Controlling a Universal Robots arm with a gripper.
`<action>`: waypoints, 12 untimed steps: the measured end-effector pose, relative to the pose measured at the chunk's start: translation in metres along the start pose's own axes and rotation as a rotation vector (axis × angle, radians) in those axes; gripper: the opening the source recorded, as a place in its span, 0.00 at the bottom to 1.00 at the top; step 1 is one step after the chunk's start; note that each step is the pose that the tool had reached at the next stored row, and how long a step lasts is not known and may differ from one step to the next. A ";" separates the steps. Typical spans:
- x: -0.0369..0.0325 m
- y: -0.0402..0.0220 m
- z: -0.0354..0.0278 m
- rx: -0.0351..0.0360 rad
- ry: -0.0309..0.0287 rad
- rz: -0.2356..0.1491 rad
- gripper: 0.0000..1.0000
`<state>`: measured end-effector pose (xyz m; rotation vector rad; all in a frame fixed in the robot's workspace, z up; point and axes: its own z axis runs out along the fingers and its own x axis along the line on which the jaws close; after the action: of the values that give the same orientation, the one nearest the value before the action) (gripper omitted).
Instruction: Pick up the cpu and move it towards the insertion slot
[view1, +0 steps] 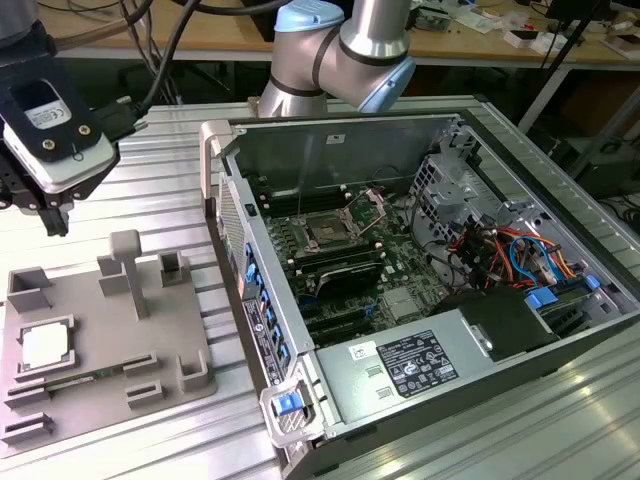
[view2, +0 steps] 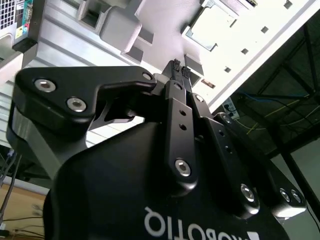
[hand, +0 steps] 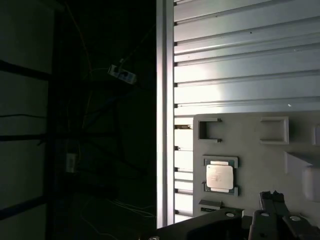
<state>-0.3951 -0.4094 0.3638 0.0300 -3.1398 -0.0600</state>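
Cpu (hand: 220, 176) flat in tray (hand: 250, 140) recess, silvery top up, untouched. Lies below tool (view2: 180, 67), off to one side of its tips, well apart. Tool clenched, tips together, nothing between them. Slot (view1: 330, 228) inside open case (view1: 330, 150), far from tool, past tray toward exterior view's right. Tray on counter (view1: 160, 170).

Black metal on the claw (view2: 178, 67), satin-matt, w/ bright glossy screw heads. Below the claw: tray (view1: 110, 350), grey plastic, matt & smooth. The cpu (hand: 220, 176) near the claw tips has a pale silvery metal top w/ dull sheen. The desk (view1: 150, 190) under the claw is ribbed aluminium, brushed (light streaks along the ribs). Well away from the claw: insertion slot (view1: 328, 230), shiny metal frame, brownish-gold centre, inside a pc case (view1: 330, 150) of grey semi-matt sheet metal.
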 end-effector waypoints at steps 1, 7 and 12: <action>0.0017 0.0001 0.0001 0.0000 0.0000 0.000 0.11; 0.0076 0.0002 0.0001 0.0000 0.0001 0.000 0.11; 0.0139 0.0003 0.0003 0.0000 0.0001 0.000 0.11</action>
<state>-0.4089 -0.4094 0.3635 0.0299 -3.1397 -0.0600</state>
